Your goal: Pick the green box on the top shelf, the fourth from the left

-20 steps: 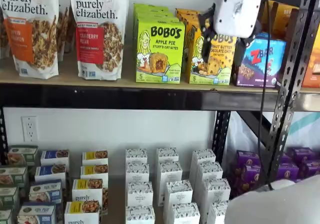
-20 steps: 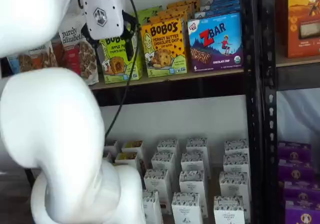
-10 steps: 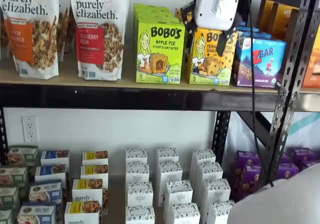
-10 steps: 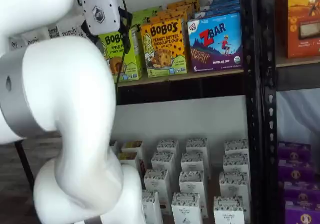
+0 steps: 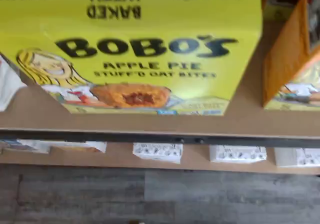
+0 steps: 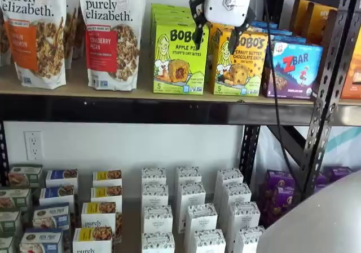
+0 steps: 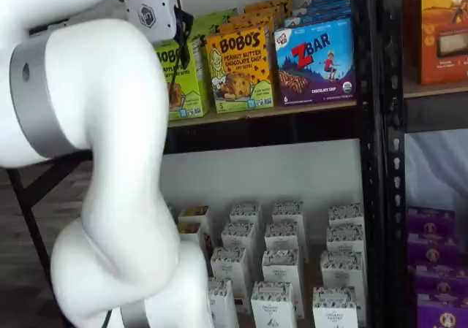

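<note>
Likely light, stiff cardboard: green box [image 6: 180,58] upright on top shelf [image 6: 113,109]; grip narrow side faces, gently. Gripper [image 6: 216,34] fingers plainly apart, empty, front of box.

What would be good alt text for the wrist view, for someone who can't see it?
Close-up from above of the green box, lime-green, printed "Bobo's Apple Pie Stuff'd Oat Bites" with a cartoon girl and a filled oat bite, standing on the top shelf. An orange box stands beside it, and small white boxes sit on a lower shelf.
</note>
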Motion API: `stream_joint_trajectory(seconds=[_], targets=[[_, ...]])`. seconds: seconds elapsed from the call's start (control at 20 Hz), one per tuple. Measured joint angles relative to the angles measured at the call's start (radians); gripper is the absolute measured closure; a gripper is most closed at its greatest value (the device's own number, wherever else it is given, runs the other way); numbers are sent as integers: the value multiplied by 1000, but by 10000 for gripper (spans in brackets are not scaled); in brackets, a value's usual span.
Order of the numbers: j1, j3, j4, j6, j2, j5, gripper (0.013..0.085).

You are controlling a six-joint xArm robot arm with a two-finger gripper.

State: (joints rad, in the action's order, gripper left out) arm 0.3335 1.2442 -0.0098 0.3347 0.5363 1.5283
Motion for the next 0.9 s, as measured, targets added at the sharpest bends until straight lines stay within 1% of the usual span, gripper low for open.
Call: stream_joint_trajectory(seconds=[0.05, 0.15, 0.45, 0.75, 0.9], targets=[[-8, 11, 14, -7, -14, -5, 130], [-15, 34, 26, -15, -41, -7, 130], [-23, 69, 28, -24, -82, -26, 130], [-32, 127, 43, -33, -140, -15, 130], [-30, 155, 38, -31, -168, -11, 130]])
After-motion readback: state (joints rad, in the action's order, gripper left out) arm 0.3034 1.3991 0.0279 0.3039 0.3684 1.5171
